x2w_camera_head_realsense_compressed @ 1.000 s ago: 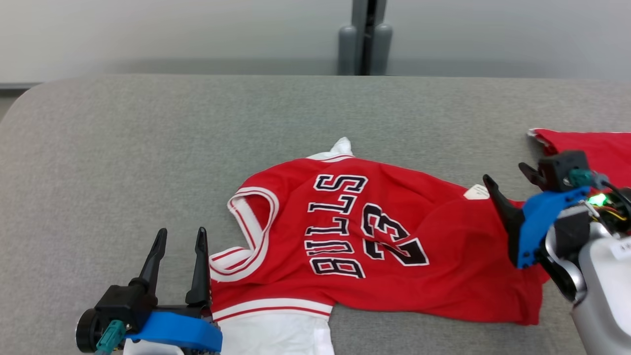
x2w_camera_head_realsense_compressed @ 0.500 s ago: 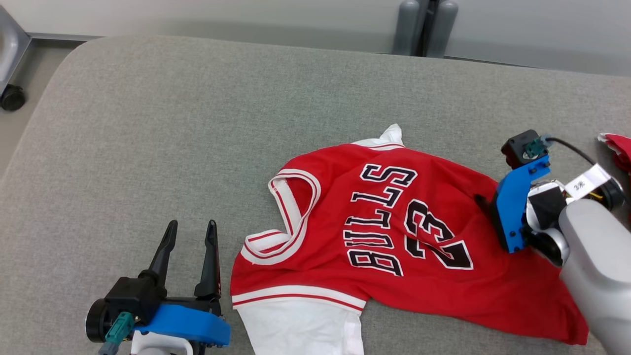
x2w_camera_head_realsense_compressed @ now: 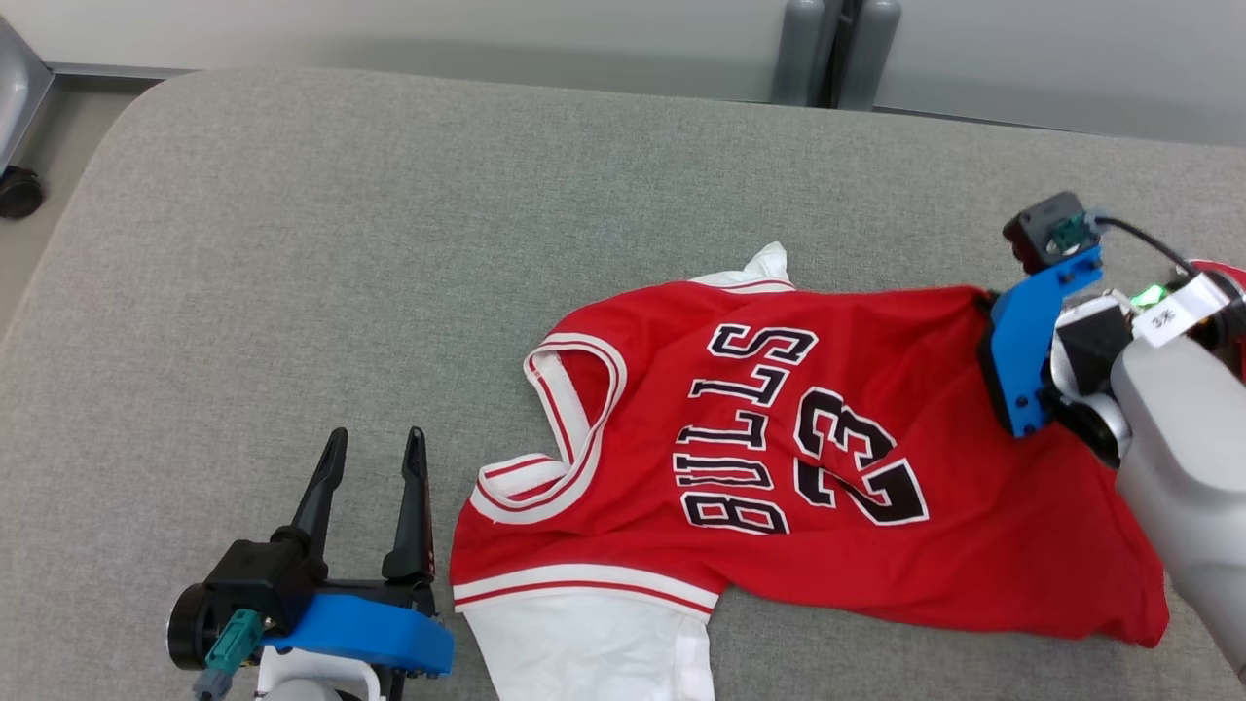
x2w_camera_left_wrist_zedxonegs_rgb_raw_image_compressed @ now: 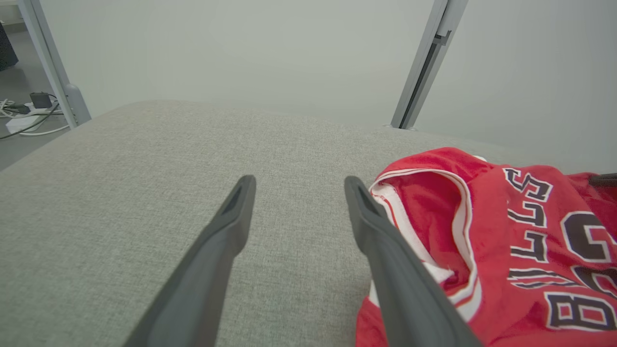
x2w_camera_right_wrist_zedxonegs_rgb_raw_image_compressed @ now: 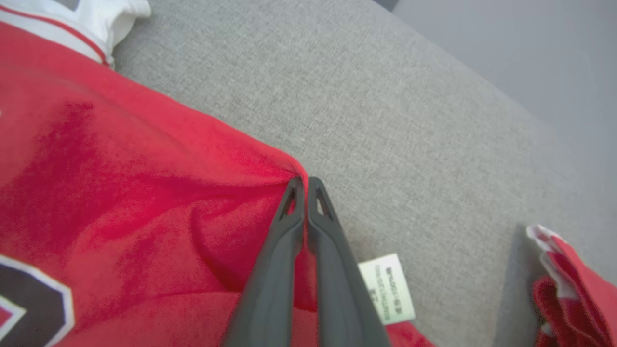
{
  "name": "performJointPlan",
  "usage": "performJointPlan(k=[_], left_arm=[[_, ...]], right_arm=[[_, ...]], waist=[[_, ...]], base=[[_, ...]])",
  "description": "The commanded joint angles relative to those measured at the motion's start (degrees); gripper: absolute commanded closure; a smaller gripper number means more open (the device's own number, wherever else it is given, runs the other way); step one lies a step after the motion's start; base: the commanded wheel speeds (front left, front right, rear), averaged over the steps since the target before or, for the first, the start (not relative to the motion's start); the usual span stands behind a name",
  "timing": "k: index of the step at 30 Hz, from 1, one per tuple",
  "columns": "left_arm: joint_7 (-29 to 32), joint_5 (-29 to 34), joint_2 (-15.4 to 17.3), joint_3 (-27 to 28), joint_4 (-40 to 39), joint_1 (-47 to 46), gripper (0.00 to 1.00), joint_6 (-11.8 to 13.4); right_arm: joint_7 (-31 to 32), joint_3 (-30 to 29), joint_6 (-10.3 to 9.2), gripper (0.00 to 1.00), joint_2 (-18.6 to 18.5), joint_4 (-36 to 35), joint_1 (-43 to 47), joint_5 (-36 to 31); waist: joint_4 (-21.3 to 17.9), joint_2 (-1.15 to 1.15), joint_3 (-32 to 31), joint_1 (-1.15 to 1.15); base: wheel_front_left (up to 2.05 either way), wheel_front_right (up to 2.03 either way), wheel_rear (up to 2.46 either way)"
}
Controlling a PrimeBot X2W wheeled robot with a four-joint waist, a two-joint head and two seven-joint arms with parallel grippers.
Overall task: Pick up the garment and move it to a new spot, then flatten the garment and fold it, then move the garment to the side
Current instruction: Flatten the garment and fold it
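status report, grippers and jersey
Right gripper shut on jersey edge. Left gripper open, beside jersey's armhole. Another red cloth far right, apart.

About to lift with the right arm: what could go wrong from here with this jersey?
The right gripper is shut on just a small pinch at the edge of the red jersey; the cloth may slip out on lifting. The left gripper stands open beside the armhole holding nothing, so a one-sided lift would likely bunch the jersey. White fabric pokes from under its near edge and could drag along.
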Motion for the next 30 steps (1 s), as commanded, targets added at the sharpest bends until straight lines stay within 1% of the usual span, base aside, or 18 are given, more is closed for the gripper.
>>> performJointPlan(k=[1,4,11,18,21,25,26,28,29,30], left_arm=[[-0.31,0.42,-0.20,0.34,0.11,-0.48,0.00,-0.33],[-0.32,0.46,-0.27,0.41,0.17,-0.37,0.00,-0.34],[-0.32,0.29,-0.53,0.73,0.32,0.14,0.00,-0.33],[-0.33,0.39,-0.68,1.49,0.16,0.73,0.00,-0.27],[-0.34,0.76,-0.91,1.21,0.00,0.15,0.00,-0.66],[-0.34,1.04,-1.19,0.88,0.17,-0.50,0.00,-1.06],[-0.34,1.12,-1.33,0.74,0.29,-0.68,0.00,-1.26],[-0.34,1.34,-1.66,0.57,0.47,-1.20,0.00,-1.42],[-0.34,1.45,-1.81,0.58,0.55,-1.45,0.00,-1.49],[-0.35,1.51,-1.92,0.62,0.61,-1.61,0.00,-1.60]], right_arm=[[-1.02,0.08,-0.03,1.00,-0.55,0.20,-2.04,-0.54],[-3.82,-0.37,-0.03,1.00,-0.61,1.14,-5.43,-1.93],[-10.84,-4.15,-0.03,1.00,1.56,1.93,-12.74,-5.86],[-12.98,-6.34,-0.03,1.00,3.99,2.25,-16.14,-11.54],[-13.82,-8.60,-0.03,1.00,4.50,3.15,-17.96,-14.71],[-14.03,-11.74,-0.03,1.00,6.54,5.85,-19.16,-19.55],[-14.14,-12.66,-0.03,0.92,6.67,6.58,-19.45,-20.90],[-15.09,-15.09,-0.03,0.45,7.25,7.86,-20.16,-23.71],[-15.69,-16.09,-0.03,0.00,8.02,8.55,-20.09,-24.85],[-16.39,-17.41,-0.03,0.00,8.82,9.06,-19.97,-25.89]], waist=[[-0.10,0.00,-0.12,-0.01],[-0.20,0.00,-0.26,-0.01],[0.03,0.00,-0.89,-0.01],[-0.33,0.00,-1.77,-0.01],[0.04,0.00,-1.49,-0.01],[1.02,0.00,-0.52,-0.01],[1.40,0.00,-0.27,-0.01],[2.09,0.00,0.31,-0.01],[2.33,0.00,0.53,-0.01],[2.47,0.00,0.70,-0.01]], base=[[0.00,0.00,0.00],[0.00,0.00,0.00],[0.00,0.00,0.00],[0.00,0.00,0.00],[0.00,0.00,0.00],[0.00,0.00,0.00],[0.00,0.00,0.00],[0.00,0.00,0.00],[0.00,0.00,0.00],[0.00,0.00,0.00]])
